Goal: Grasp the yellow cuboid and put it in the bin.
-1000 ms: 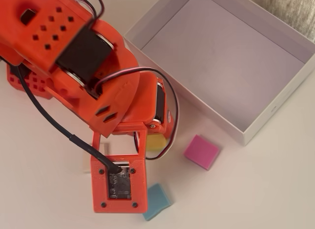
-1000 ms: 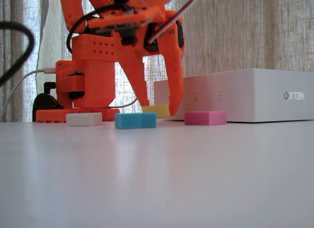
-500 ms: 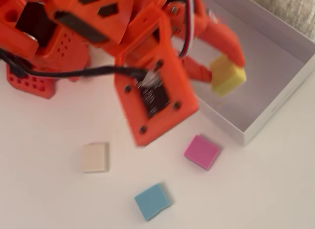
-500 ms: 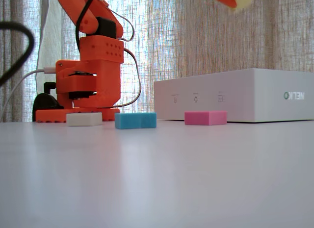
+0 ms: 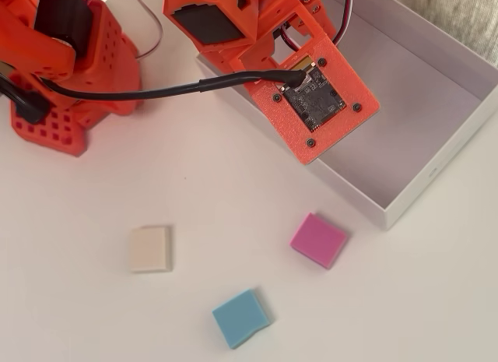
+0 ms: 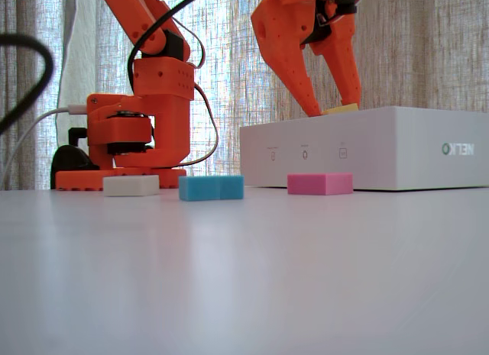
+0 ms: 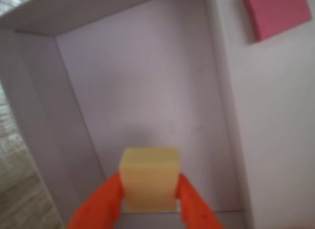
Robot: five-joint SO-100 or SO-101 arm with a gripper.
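The yellow cuboid (image 7: 149,182) is clamped between my gripper's (image 7: 149,192) two orange fingers in the wrist view. It hangs over the pale floor of the white bin (image 7: 147,81), near one end wall. In the fixed view the cuboid (image 6: 341,108) shows between the fingertips of the gripper (image 6: 335,109), just above the top edge of the bin (image 6: 367,149). In the overhead view the wrist camera plate (image 5: 315,97) hides the gripper and the cuboid and sits over the near-left end of the bin (image 5: 436,171).
A pink block (image 5: 319,240) lies on the table just outside the bin's corner. A blue block (image 5: 241,318) and a cream block (image 5: 151,248) lie farther left. The arm's orange base (image 5: 70,74) stands at the upper left, with a black cable running to the wrist.
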